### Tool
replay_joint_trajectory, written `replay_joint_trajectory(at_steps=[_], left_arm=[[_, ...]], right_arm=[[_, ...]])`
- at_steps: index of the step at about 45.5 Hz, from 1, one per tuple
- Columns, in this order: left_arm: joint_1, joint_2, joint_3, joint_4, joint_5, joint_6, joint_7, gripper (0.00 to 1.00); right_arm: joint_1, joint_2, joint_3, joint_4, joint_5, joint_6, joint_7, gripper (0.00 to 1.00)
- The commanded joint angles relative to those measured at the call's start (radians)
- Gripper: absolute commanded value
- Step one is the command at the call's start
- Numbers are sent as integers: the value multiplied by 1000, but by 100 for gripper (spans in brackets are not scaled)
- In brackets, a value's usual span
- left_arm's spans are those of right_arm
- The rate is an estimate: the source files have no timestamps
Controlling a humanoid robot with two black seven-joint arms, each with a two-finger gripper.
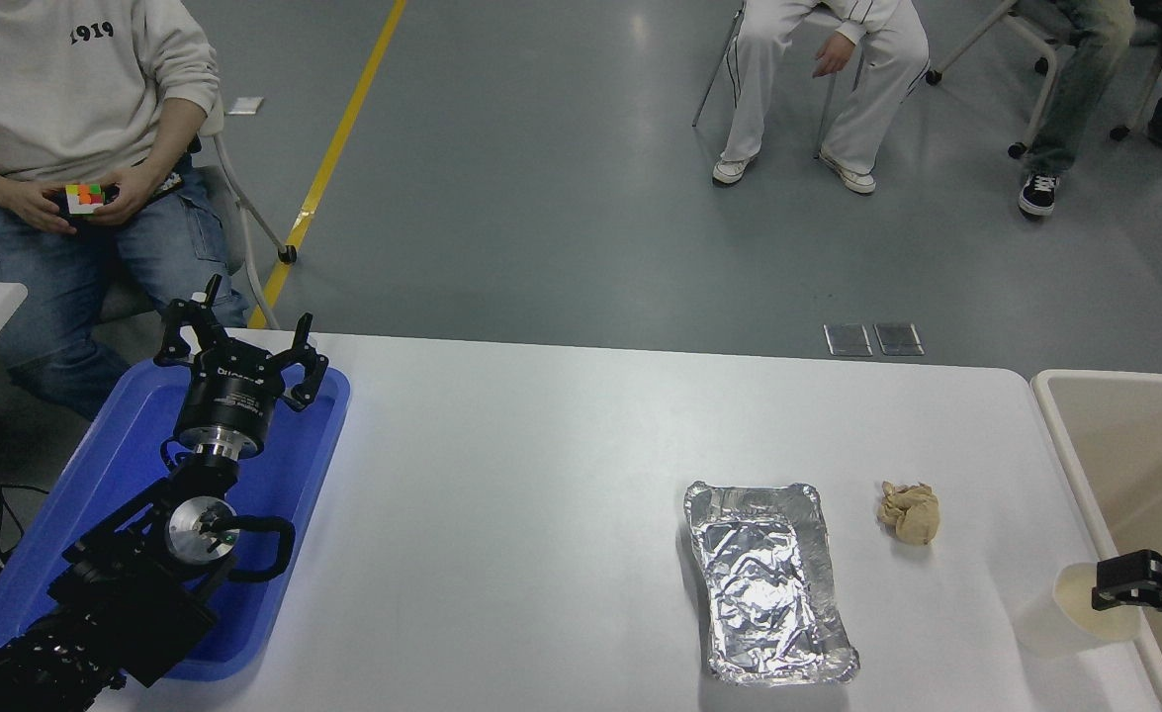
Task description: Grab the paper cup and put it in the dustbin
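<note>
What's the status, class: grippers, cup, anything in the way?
Left gripper open, parked over blue tray. Right gripper at paper cup rim, grip unclear. Cup upright on table beside dustbin. Nothing between them.
</note>
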State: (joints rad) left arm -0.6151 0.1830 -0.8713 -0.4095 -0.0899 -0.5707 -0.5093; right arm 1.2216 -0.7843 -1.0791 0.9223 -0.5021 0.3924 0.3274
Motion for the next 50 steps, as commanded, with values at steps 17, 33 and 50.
replay_joint_trajectory(at_steps=[17,33,50], left_arm=[[0,0,0,0,1,0,0,100],[0,1,0,0,1,0,0,100],[0,0,0,0,1,0,0,100]], right_arm=[[-22,-9,67,7,88,109,1,0],[-14,-10,67,6,88,155,-1,0],[166,-75,7,32,70,335,4,0]])
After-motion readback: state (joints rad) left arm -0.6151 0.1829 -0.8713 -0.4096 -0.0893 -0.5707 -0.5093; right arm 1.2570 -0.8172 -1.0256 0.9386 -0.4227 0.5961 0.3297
